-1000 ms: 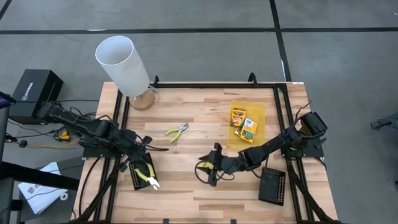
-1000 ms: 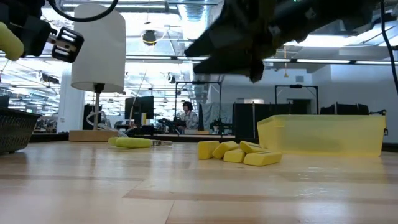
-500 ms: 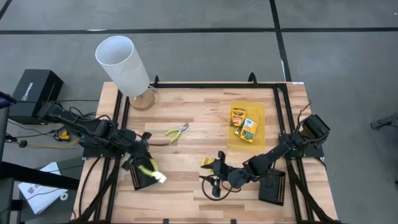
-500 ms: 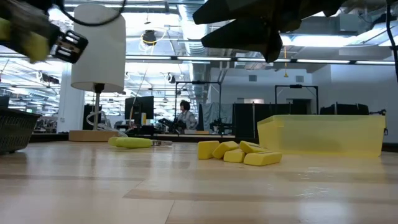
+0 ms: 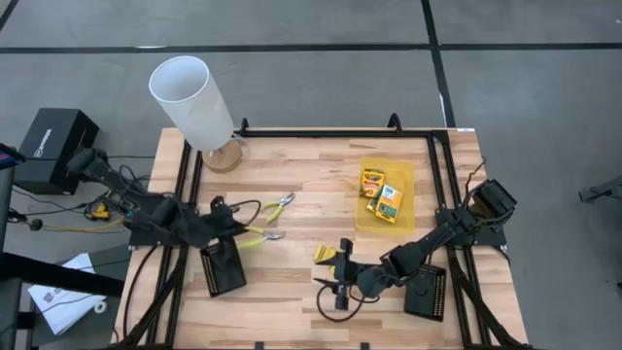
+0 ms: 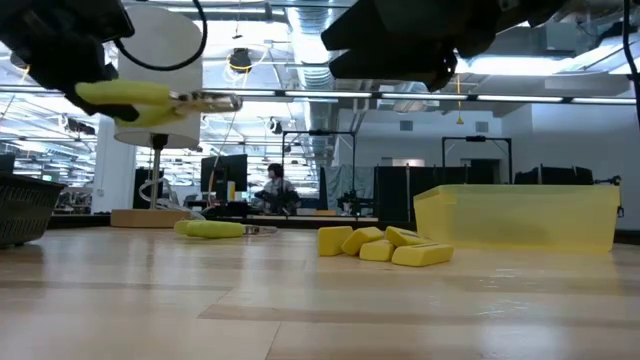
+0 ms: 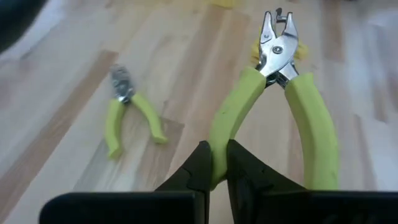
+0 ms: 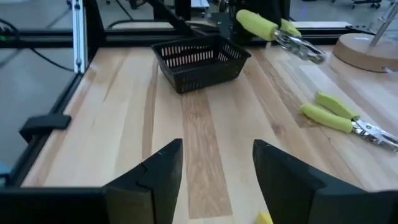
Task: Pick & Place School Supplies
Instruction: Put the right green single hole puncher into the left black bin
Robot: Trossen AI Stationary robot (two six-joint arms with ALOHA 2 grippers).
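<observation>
My left gripper (image 5: 231, 234) is shut on a pair of pliers (image 5: 257, 236) with yellow-green handles, held in the air beside the far end of the left black mesh tray (image 5: 222, 269). A second pair of pliers (image 5: 275, 206) lies flat on the table farther back. Several short yellow sticks (image 5: 324, 255) lie in a pile mid-table. My right gripper (image 5: 340, 294) hovers open on the near side of the pile. Printed yellow-and-green boxes (image 5: 389, 202) lie in the flat yellow tray (image 5: 402, 171). My left gripper pinches one handle (image 7: 231, 127) of the held pliers between its two fingers (image 7: 202, 167), near the handle's free end. The fingers slant down from the table's left and lie along the handle. The pliers are lifted clear and roughly level, metal nose (image 7: 277, 37) pointing right; the other handle (image 7: 314, 134) is free.
A white lamp (image 5: 191, 100) on a wooden base stands at the far left corner. A second black mesh tray (image 5: 426, 290) sits near the right edge. Black frame rails run along the table's sides. Bare wood lies between the trays and along the near edge.
My left gripper has carried the pliers from above the left black tray toward the far edge and the right, turning them so the nose points right. My right gripper has drawn back from the stick pile toward the near edge.
</observation>
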